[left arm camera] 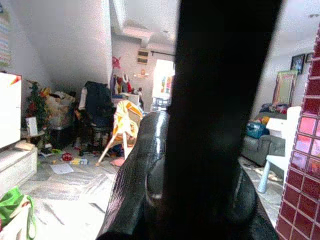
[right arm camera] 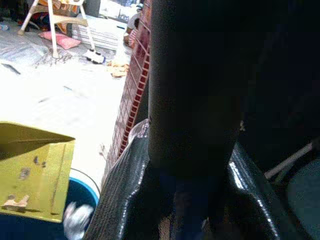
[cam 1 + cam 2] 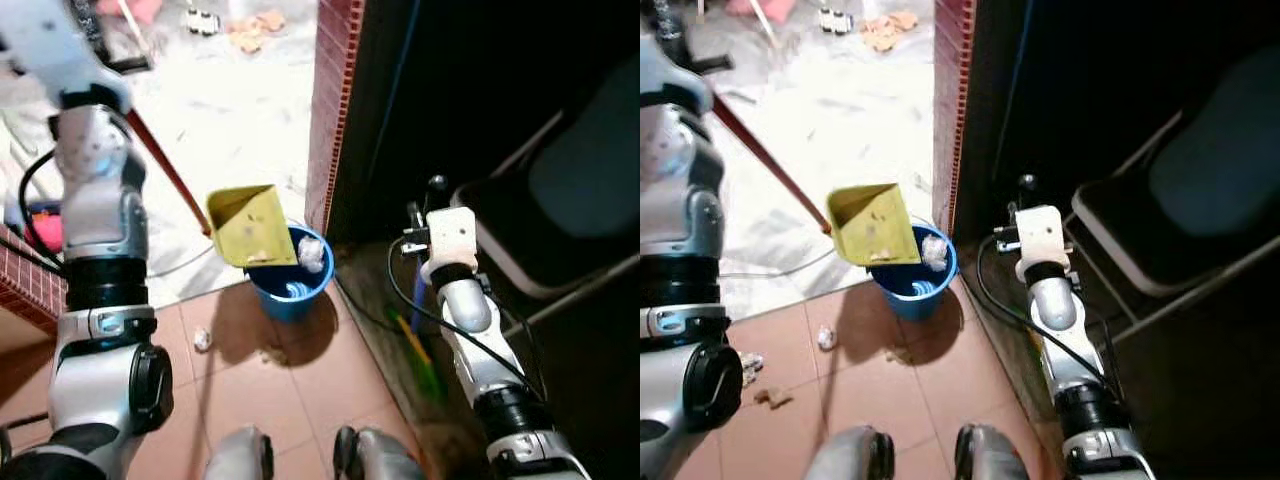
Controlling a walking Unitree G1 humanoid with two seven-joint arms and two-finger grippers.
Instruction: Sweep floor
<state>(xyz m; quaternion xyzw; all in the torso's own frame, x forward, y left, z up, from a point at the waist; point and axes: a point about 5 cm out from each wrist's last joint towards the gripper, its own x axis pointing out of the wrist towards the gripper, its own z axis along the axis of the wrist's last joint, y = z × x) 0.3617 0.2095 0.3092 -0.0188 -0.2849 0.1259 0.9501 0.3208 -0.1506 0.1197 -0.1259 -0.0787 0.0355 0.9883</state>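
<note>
The yellow dustpan (image 3: pixel 248 224) hangs tipped over the blue bucket (image 3: pixel 290 285), its mouth angled down toward the bucket's near-left rim, with a few crumbs clinging to its inside face. Its red handle (image 3: pixel 165 165) runs up and left toward the raised left arm, and in the left wrist view the left gripper (image 1: pixel 200 200) appears clenched around a dark pole, which I take to be that handle. A crumpled white scrap (image 3: pixel 312 253) is just dropping into the bucket.

The right gripper (image 2: pixel 192 200) sits low at the right, by the dark gap beside the brick pillar (image 3: pixel 335 110), and seems closed on a dark blue stick, probably the broom (image 3: pixel 420 355) whose green bristles show on the floor near the folding chair (image 3: pixel 560 200).

The step in hand looks like emptying the pan. To do it well, keep the pan's lip over the bucket's opening, not its rim, tilt it steeper so the stuck crumbs slide, and give a small shake without swinging the long handle wide. Litter remains on the tiles: a white wad (image 3: pixel 202 340) left of the bucket and crumbs (image 3: pixel 272 353) near its base, so sweeping is not finished.
</note>
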